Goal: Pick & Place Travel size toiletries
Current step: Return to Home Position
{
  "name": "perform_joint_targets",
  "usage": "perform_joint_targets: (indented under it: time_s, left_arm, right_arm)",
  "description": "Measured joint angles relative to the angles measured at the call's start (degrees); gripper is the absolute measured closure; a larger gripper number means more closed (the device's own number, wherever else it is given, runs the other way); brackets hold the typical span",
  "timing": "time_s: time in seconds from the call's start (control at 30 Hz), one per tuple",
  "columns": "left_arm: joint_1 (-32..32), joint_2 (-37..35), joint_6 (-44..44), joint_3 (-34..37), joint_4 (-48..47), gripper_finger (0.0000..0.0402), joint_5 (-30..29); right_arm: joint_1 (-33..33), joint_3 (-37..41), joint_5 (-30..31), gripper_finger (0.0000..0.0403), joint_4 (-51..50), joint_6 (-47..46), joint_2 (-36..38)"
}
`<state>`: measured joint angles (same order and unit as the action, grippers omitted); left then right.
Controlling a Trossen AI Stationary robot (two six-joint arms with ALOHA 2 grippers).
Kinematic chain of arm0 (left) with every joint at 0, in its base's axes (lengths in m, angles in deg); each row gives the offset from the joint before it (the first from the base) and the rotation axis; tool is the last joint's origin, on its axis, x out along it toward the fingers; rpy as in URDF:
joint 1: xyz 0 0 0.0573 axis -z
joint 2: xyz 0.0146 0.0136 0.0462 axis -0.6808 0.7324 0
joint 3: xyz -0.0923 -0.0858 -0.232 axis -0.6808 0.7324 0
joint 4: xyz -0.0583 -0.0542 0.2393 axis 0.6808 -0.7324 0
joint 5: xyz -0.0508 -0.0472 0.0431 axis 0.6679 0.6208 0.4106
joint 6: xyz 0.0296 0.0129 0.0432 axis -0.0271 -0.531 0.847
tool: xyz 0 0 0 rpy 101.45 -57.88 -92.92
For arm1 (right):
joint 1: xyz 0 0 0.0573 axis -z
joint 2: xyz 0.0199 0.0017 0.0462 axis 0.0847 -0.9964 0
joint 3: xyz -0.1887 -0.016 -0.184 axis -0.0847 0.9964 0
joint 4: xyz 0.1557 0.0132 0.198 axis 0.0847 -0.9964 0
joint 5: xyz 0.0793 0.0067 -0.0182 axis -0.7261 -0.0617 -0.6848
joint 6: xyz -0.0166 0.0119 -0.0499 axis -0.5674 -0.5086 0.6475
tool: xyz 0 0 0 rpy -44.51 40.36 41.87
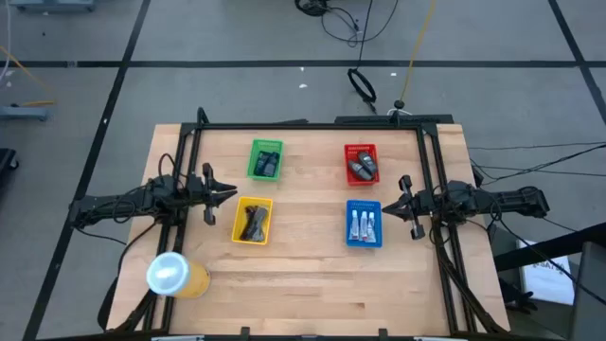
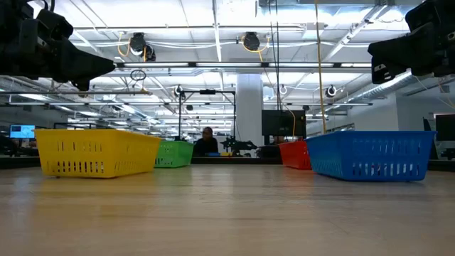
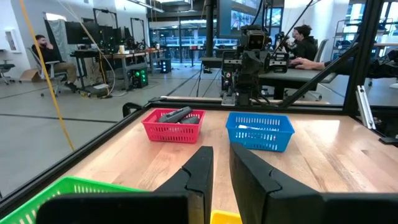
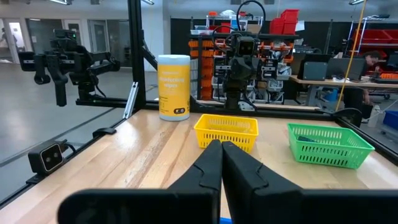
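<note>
High view, Operator A: we find the travel size toiletries binned. White tubes (image 1: 363, 224) lie in the blue basket (image 1: 349, 237), dark pieces (image 1: 252, 224) in the yellow basket (image 1: 237, 220), and further dark and grey items in the green basket (image 1: 252, 159) and red basket (image 1: 347, 156).

Operator B: Gripper condition?

Operator A: The left gripper (image 1: 227, 194) hangs at the table's left side, near the yellow basket. We see a narrow gap between its fingers, and it carries nothing. The right gripper (image 1: 393, 202) hangs at the right side, near the blue basket, with its fingertips pressed together, also empty.

Operator B: Then we advise homing as follows. Draw each arm back from the baskets, level and slowly, so that no finger catches a rim. Keep the left arm off the yellow canister (image 1: 175, 275) at the front left.
</note>
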<state>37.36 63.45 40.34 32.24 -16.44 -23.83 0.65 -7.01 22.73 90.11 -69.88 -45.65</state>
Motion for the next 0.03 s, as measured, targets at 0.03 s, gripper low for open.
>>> perform_joint_targets:
  time_s: [0.03]
  left_arm:
    - [-0.01,0.0,0.0,0.0,0.0,0.035,0.0]
  right_arm:
    - [0.0,0.0,0.0,0.0403,0.0,-0.01,0.0]
